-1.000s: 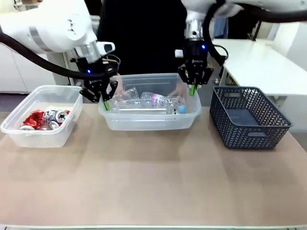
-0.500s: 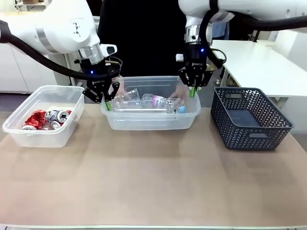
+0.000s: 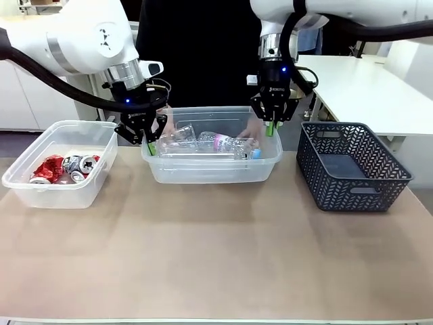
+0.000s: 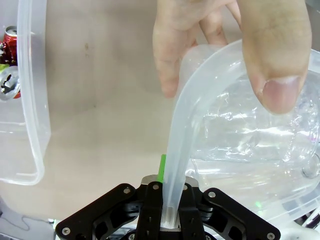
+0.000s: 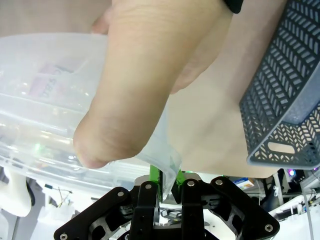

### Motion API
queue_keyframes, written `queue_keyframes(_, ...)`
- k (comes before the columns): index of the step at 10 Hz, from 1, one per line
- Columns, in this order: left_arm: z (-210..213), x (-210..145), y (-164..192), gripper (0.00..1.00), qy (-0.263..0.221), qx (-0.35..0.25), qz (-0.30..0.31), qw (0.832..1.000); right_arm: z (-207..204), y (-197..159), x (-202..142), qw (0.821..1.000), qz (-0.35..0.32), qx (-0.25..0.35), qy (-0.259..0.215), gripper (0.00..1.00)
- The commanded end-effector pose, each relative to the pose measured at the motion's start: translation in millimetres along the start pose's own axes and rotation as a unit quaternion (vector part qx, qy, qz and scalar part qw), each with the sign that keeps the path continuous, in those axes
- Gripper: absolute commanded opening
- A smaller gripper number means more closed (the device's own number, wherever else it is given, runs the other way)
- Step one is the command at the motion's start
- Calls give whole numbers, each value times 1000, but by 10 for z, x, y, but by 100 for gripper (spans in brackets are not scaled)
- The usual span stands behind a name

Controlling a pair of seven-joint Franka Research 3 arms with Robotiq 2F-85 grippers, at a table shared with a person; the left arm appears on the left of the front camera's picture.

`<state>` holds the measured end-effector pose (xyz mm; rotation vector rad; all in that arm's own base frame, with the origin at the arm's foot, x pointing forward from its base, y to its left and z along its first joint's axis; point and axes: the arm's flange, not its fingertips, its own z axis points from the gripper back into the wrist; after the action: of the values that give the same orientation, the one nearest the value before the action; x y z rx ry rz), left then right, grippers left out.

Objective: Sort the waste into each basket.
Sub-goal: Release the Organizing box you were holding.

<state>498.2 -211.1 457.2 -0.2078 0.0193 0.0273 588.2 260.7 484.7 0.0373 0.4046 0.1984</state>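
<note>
Front view: the left gripper [image 3: 150, 140] is pinched on the left rim of the middle clear tub [image 3: 211, 169], and the right gripper [image 3: 271, 125] is pinched on that tub's right rim. The tub holds clear plastic bottles [image 3: 210, 144] with pale labels and sits on the desk [image 3: 216, 250] at centre. A second clear tub [image 3: 57, 189] to its left holds crushed red-and-silver cans [image 3: 64, 167]. A dark lattice basket [image 3: 352, 166] stands to the right, apart from the middle tub

Left wrist view: the left gripper [image 4: 168, 220] has its jaws pressed together on the curved rim of the middle clear tub [image 4: 200, 90]; a person's hand [image 4: 225, 40] grips the same rim farther along, thumb on top. The edge of the second clear tub [image 4: 35, 100] runs along the frame's left

Right wrist view: the right gripper [image 5: 167, 197] nips the tub's corner; a person's other hand [image 5: 150, 75] holds the rim just above it, beside the lattice basket [image 5: 285, 100]
</note>
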Motion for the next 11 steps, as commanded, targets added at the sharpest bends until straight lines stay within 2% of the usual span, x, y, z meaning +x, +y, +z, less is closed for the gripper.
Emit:
queue_keyframes(1, -1, -50, -10, 3, -3, -2, 1, 1000, -1, 53, -48, 1000, 9, 3, 2, 7)
queue_keyframes(2, 0, 0, 0, 3, 0, 0, 0, 1000, 0, 0, 0, 1000, 0, 0, 0, 7)
queue_keyframes(3, 15, -21, -22, 51, 10, -6, -14, 1000, 33, -62, -84, 999, -11, 10, -37, 57)
queue_keyframes(4, 63, -49, -25, 62, 1, -6, -12, 1000, 61, -106, -173, 997, -17, 30, -73, 65)
queue_keyframes(5, 160, -96, 8, 100, -7, -14, -12, 1000, 98, -157, -303, 993, -18, 52, -105, 100)
queue_keyframes(7, 467, -263, 124, 100, -41, -34, -13, 999, 251, -384, -660, 978, -26, 105, -179, 100)
queue_keyframes(8, 593, -344, 174, 87, -63, -43, -11, 997, 296, -481, -827, 968, -29, 126, -215, 87)
queue_keyframes(9, 676, -421, 218, 96, -80, -53, -14, 995, 290, -553, -969, 961, -23, 143, -237, 97)
queue_keyframes(11, 720, -553, 293, 100, -84, -71, -29, 993, 188, -663, -1218, 955, -3, 160, -248, 100)
